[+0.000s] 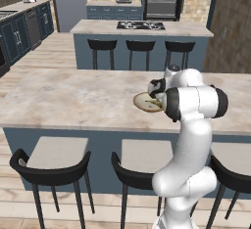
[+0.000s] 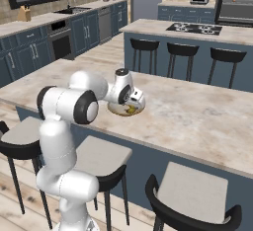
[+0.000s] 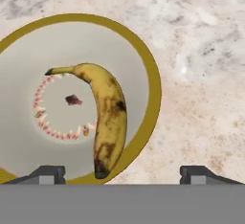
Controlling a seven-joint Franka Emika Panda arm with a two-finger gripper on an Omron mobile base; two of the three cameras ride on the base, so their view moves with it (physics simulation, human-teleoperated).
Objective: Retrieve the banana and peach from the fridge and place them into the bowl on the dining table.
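- Hand view: the banana (image 3: 109, 122) lies inside the bowl (image 3: 152, 82), resting on the bowl's pale inner surface. Its long axis runs roughly from 11 o'clock to 6 o'clock, curving; the dark stem points toward 9 o'clock at the upper end, and the dark blossom tip points toward 6 o'clock at the lower end.
- The bowl has an olive-tan rim and a ring of small red-and-white marks around its centre; the banana crosses that ring at its 3 o'clock side.
- My gripper (image 3: 124, 175) hangs above the bowl; my two fingertips (image 3: 48, 174) stand wide apart at the bottom, with nothing between them and the banana apart from both.
- Left base view: the bowl (image 1: 143, 102) sits on the dining table (image 1: 68, 98), partly behind my arm.
- Right base view: the bowl (image 2: 120, 109), a yellow patch inside it, sits just under my hand on the marbled top, near the table's front edge.
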